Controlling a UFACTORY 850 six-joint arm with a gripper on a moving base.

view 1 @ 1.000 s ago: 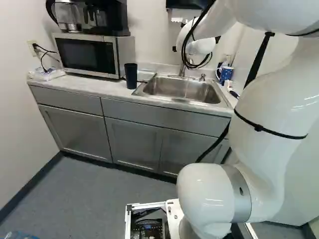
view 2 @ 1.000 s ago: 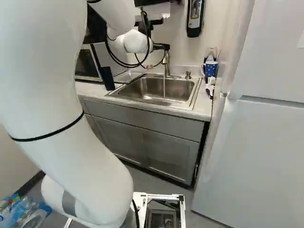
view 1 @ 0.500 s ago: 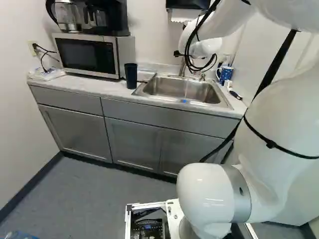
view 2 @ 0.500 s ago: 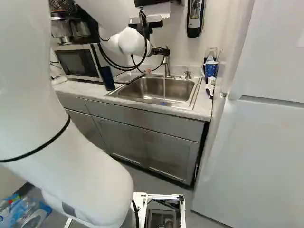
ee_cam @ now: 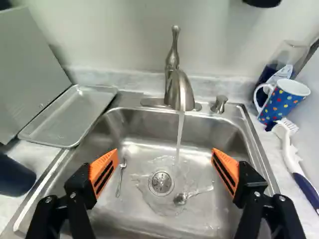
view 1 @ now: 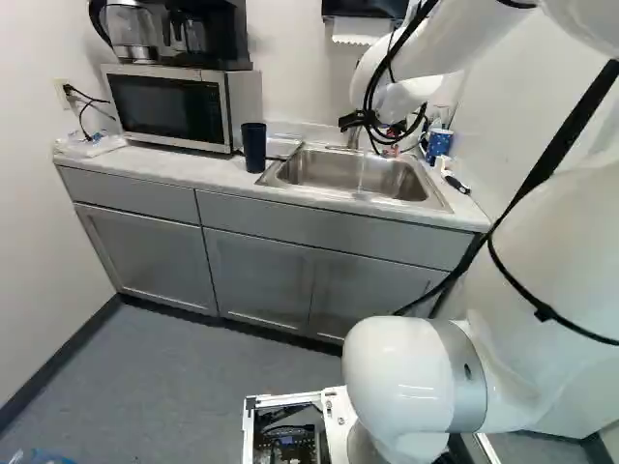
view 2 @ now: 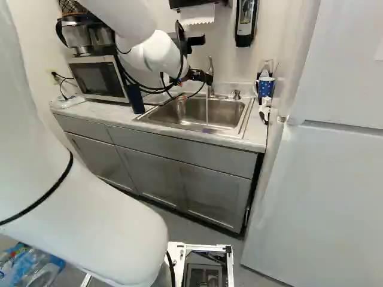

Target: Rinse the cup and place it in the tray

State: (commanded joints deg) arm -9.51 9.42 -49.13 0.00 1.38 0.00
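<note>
Water (view 2: 207, 110) runs from the faucet (view 2: 210, 69) into the sink (view 2: 230, 119), set toward the right edge of the tabletop (view 2: 90, 112); the gripper (view 2: 202, 76) hangs above. A blue mug (view 2: 266, 87) stands near the back right corner, a dark cup (view 2: 135, 99) beside the microwave (view 2: 96, 79) toward the left edge.

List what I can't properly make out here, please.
- Dark cup: its inside, too small and dark, left base view.
- Clear vessel: lower part behind the mug, wrist view.
- Utensil near the drain: blurred by water, wrist view.
- Coffee maker: top cut off, left base view's edge.
</note>
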